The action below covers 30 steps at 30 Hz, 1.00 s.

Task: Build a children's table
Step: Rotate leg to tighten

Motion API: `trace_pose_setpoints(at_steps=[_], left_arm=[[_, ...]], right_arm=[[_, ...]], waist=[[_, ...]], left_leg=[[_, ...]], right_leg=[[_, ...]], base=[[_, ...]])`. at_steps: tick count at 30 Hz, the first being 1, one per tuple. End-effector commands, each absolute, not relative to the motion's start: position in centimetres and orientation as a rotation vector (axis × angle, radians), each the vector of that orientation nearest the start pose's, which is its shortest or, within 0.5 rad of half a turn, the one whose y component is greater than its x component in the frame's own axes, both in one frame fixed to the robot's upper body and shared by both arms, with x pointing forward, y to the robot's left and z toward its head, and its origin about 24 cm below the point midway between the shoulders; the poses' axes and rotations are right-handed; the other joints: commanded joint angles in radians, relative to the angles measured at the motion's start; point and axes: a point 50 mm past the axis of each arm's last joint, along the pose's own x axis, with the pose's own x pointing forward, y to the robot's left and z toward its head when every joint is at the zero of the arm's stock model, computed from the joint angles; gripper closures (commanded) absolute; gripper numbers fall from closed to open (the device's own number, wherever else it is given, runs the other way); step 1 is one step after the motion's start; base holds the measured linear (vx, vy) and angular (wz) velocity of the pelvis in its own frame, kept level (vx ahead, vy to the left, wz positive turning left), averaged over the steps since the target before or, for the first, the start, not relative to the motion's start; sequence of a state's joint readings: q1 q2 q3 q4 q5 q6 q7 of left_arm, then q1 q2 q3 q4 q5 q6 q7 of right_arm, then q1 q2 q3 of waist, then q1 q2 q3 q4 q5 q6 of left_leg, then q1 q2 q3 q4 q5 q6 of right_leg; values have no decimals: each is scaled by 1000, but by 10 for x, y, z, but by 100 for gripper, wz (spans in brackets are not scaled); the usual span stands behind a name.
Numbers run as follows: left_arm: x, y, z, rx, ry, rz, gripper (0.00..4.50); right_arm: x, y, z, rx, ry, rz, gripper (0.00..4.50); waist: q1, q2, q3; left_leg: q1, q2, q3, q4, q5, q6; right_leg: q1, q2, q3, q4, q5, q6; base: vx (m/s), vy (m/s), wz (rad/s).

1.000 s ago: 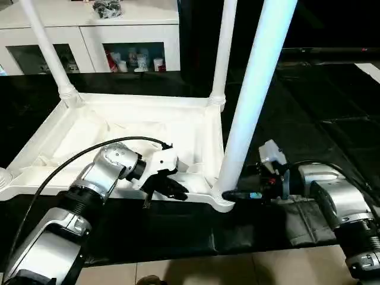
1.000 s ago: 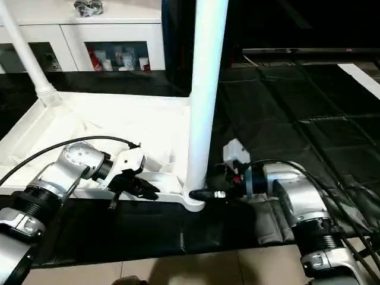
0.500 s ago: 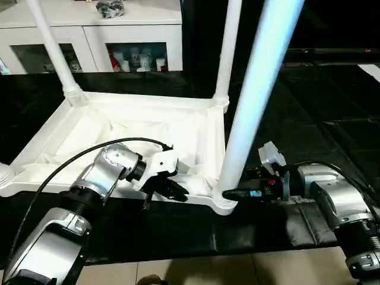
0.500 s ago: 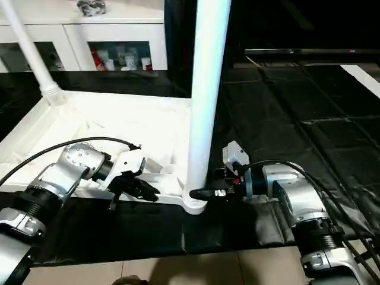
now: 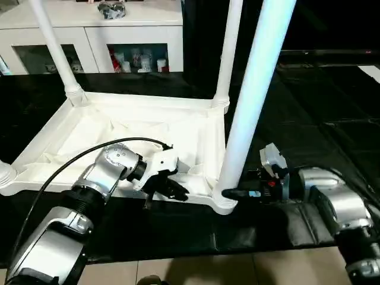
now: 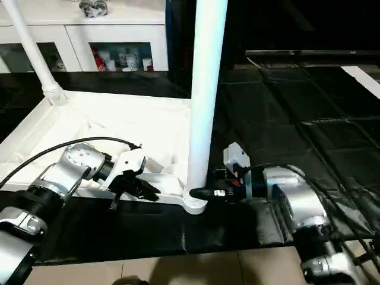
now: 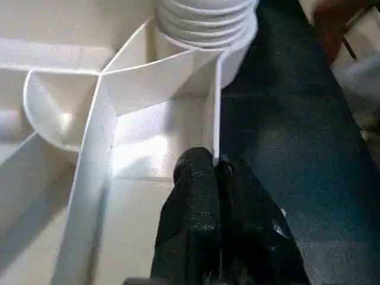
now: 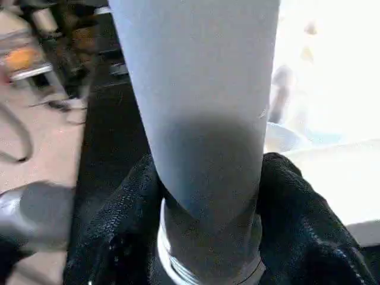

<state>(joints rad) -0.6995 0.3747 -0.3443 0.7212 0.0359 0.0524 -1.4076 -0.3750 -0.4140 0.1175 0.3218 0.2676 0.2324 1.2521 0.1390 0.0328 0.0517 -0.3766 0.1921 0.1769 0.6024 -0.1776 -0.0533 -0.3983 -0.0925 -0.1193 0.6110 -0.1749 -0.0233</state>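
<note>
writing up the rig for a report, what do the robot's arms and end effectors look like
Both forearms, left and right, are ribbed silver cylinders. Each end effector, left and right, has two black fingers on a white bracket. A black cable loops over the left forearm; red and blue bits show at the right wrist.

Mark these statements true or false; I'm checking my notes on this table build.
1. The table top lies upside down on the dark mat. True.
2. The right claw has its fingers on either side of the near leg just above the socket. True.
3. The left claw grips a loose leg. False: it is pinched on the thin front rim of the table top.
4. All the legs in view lie flat on the mat. False: they stand upright in corner sockets.
5. A white cabinet stands behind the table. True.
</note>
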Motion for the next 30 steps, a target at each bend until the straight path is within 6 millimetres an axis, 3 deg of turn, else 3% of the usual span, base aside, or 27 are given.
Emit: trace_pose_setpoints(at_steps=[1, 2, 4, 5, 6, 7, 8, 10, 12, 13, 16, 17, 18, 19, 22, 27, 30], left_arm=[[329, 115, 68, 395, 472, -1472, 450], [331, 111, 69, 371, 465, -1446, 450], [336, 103, 73, 321, 448, -1387, 450], [336, 103, 73, 321, 448, -1387, 450], [344, 86, 81, 244, 412, -1292, 450], [345, 85, 82, 235, 409, -1283, 450], [346, 81, 84, 215, 403, -1265, 450], [349, 75, 86, 203, 394, -1234, 450], [355, 60, 90, 163, 374, -1125, 450], [356, 57, 90, 159, 371, -1108, 450], [357, 52, 91, 155, 365, -1075, 450], [357, 51, 92, 159, 366, -1067, 450], [357, 52, 92, 165, 364, -1065, 450], [357, 52, 92, 168, 364, -1065, 450], [356, 57, 91, 193, 369, -1072, 450], [353, 73, 86, 246, 389, -1099, 450], [350, 88, 82, 291, 399, -1146, 450]], right_arm=[[287, -146, 51, -34, 316, 1218, 254], [291, -143, 49, -30, 310, 1150, 255], [300, -135, 48, 17, 293, 1031, 255], [300, -135, 48, 17, 293, 1031, 255], [315, -119, 50, 77, 272, 892, 255], [316, -117, 50, 83, 271, 879, 255], [319, -114, 50, 92, 269, 854, 255], [323, -107, 51, 99, 264, 825, 255], [335, -89, 57, 116, 260, 744, 255], [337, -86, 57, 111, 262, 735, 255], [339, -81, 58, 92, 269, 734, 255], [338, -78, 58, 97, 265, 746, 255], [338, -78, 58, 109, 262, 757, 255], [337, -78, 58, 114, 262, 760, 200], [337, -81, 58, 130, 261, 754, 183], [335, -93, 58, 113, 228, 765, 138], [327, -108, 61, 109, 201, 830, 111]], waist=[[-15, -11, -62], [-22, -11, -61], [-36, -12, -60], [-42, -12, -60], [-51, -8, -61], [-67, -4, -60], [-74, -9, -64], [-81, -6, -65], [-91, -9, -70], [-92, -13, -74], [-93, -11, -76], [-89, -17, -84], [-88, -15, -85], [-87, -16, -86], [-85, -13, -85], [-86, -12, -77], [-85, -9, -77]], left_leg=[[19, 44, -16, -75, -251, 20], [22, 41, -19, -76, -282, 5], [25, 39, -23, -77, -302, -3], [22, 39, -23, -77, -303, -4], [21, 39, -25, -78, -304, -3], [17, 38, -27, -78, -315, -13], [11, 34, -29, -78, -301, -11], [14, 33, -24, -75, -282, 9], [7, 32, -23, -72, -246, 16], [7, 31, -21, -69, -219, 22], [4, 29, -16, -64, -172, 53], [0, 29, -15, -60, -101, 84], [-1, 30, -15, -59, -79, 97], [-1, 31, -14, -56, -49, 121], [1, 35, -13, -55, -35, 156], [5, 36, -12, -61, -121, 113], [4, 38, -13, -63, -134, 105]], right_leg=[[46, -75, 56, -99, -416, -142], [47, -78, 53, -106, -479, -120], [45, -79, 50, -116, -519, -102], [47, -78, 50, -114, -517, -99], [48, -77, 50, -115, -506, -99], [46, -75, 47, -111, -490, -114], [56, -74, 43, -111, -479, -106], [50, -72, 50, -111, -427, -121], [53, -70, 51, -100, -363, -151], [56, -71, 52, -98, -324, -166], [58, -68, 55, -90, -248, -186], [64, -67, 56, -74, -140, -209], [64, -66, 56, -70, -103, -219], [63, -66, 57, -63, -45, -237], [60, -67, 56, -60, -12, -261], [61, -68, 56, -76, -139, -235], [61, -67, 58, -76, -140, -226]], base=[[0, 0, 0], [0, 0, 0], [0, 0, 0], [0, 0, 0], [0, 0, 0], [0, 0, 0], [0, 0, 0], [0, 0, 0], [0, 0, 0], [0, 0, 0], [0, 0, 0], [54, -7, 1], [54, -7, 1], [0, 0, 0], [0, 0, 0], [0, 0, 0], [0, 0, 0]])
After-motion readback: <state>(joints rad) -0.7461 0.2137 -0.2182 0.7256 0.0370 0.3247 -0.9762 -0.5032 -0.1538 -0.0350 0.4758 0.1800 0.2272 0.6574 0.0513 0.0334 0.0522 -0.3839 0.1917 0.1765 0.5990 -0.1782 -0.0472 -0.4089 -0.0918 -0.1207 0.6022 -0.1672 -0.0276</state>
